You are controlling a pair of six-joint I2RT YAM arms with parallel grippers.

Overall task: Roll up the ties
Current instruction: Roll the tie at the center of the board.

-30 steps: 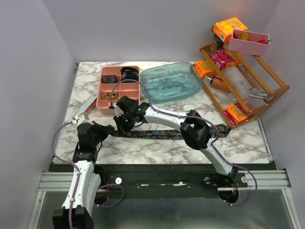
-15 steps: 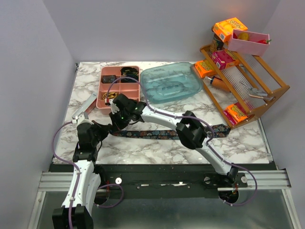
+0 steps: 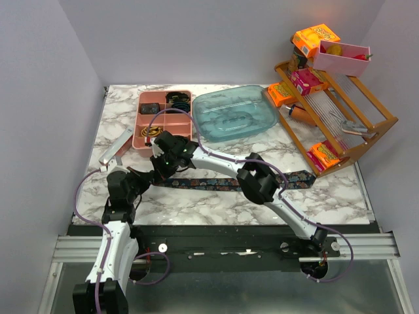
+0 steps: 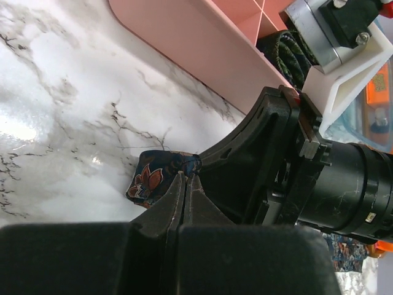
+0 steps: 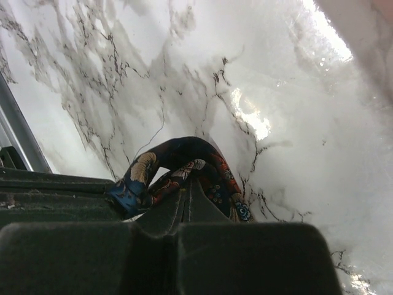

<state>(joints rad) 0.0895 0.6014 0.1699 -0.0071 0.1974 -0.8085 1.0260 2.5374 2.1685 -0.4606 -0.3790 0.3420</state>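
Note:
One dark floral tie (image 3: 216, 184) lies flat across the marble table, running from the left arm towards the wooden rack. Its left end (image 4: 149, 182) is folded over into a small loop (image 5: 184, 152). My left gripper (image 4: 185, 175) is shut on the tip of that end. My right gripper (image 5: 186, 179) is shut on the fabric just inside the loop. In the top view the left gripper (image 3: 151, 177) and right gripper (image 3: 163, 165) almost touch at the tie's left end. The right gripper's black body (image 4: 276, 160) takes up the right part of the left wrist view.
A pink divided tray (image 3: 148, 135) with rolled dark items stands just behind the grippers. A clear blue tub (image 3: 234, 112) sits beside it. A tilted wooden rack (image 3: 353, 127) with snack packs and a pink bin (image 3: 340, 57) is at the right. A grey strip (image 3: 116, 149) lies at the left.
The right gripper has moved a little left and back with the tie's end, curling it over. The left gripper stays shut on the tip.

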